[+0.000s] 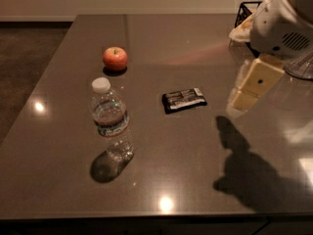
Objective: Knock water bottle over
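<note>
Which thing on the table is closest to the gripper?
The dark packet, lying flat just left of the gripper; the apple and the upright water bottle sit farther left.

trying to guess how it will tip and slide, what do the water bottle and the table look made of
Water bottle: thin clear plastic with a glossy finish, going by its see-through ribbed wall. Table: a dark, polished top, maybe stone or laminate, since it mirrors bright light spots; the look leaves that open. The gripper hangs over the table's right side, well apart from the bottle.
</note>
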Robot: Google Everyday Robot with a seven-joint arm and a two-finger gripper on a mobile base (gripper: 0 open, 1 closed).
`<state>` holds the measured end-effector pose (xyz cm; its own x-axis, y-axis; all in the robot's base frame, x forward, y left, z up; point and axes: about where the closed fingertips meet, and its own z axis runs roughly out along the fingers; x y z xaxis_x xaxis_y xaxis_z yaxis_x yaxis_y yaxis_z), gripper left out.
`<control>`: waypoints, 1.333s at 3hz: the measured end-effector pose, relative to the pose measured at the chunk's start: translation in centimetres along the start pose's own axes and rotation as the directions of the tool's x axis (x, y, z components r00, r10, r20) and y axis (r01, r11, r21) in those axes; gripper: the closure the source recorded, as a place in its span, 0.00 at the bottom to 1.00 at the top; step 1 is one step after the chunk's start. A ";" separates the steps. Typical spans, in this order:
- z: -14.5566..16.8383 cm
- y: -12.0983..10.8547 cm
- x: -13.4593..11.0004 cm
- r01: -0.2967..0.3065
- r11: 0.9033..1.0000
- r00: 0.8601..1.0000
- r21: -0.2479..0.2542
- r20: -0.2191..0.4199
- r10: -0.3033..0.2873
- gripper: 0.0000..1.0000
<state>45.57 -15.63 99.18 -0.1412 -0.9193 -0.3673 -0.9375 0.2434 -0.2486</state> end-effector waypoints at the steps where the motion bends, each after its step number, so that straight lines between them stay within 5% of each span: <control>1: 1.6 0.9 -3.9 -0.004 0.998 0.992 -0.057 0.127 0.011 0.00; 2: 3.7 2.9 -8.1 0.001 0.991 0.967 -0.132 0.253 0.033 0.00; 4: 5.9 7.6 -14.2 0.097 0.963 0.896 -0.253 0.444 0.026 0.00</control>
<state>42.33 1.10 97.25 -0.0100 -0.6798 -0.7334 -0.9966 0.0669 -0.0484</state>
